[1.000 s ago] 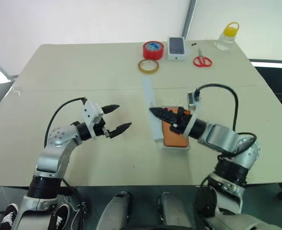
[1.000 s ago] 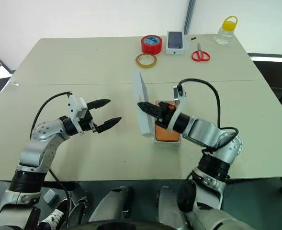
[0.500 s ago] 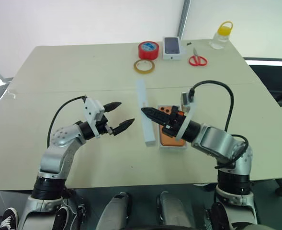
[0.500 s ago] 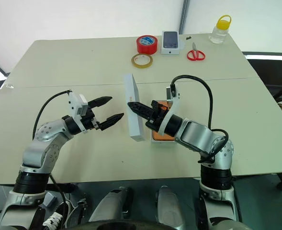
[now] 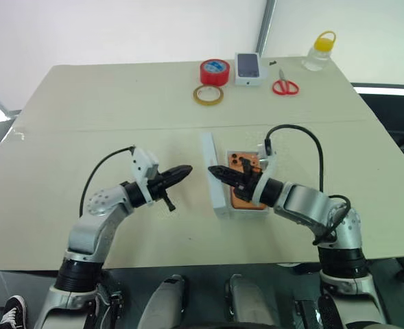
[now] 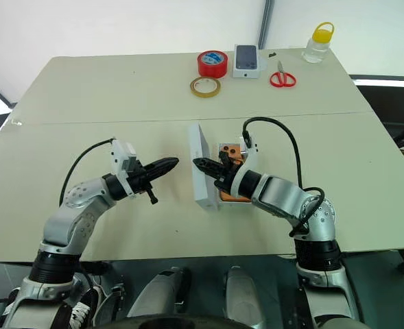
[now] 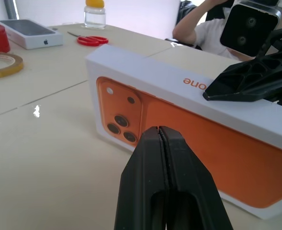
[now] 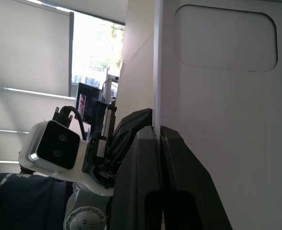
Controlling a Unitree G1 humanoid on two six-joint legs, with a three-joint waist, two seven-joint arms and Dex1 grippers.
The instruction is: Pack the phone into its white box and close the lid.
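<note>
white lid [image 6: 202, 166] on edge, orange-printed face

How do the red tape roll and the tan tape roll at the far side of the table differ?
The red tape roll is taller and solid red; the tan tape roll is thinner, paler, with a wider hole. The red one lies farther from the robot. Both lie flat, side by side.

A pale beige table [image 5: 105, 96] is carrying everything. Along its far edge are lying a red tape roll [image 5: 215, 71], a tan tape ring [image 5: 208, 95], a small box [image 5: 250, 68] printed with a dark phone, red scissors [image 5: 284, 86] and a yellow-capped bottle [image 5: 321, 52]. Nearer, the white box [image 5: 251, 208] is sitting flat, the phone [image 5: 243, 179] lying in it, and the lid [image 5: 214, 175] is standing on edge just beside it
</note>
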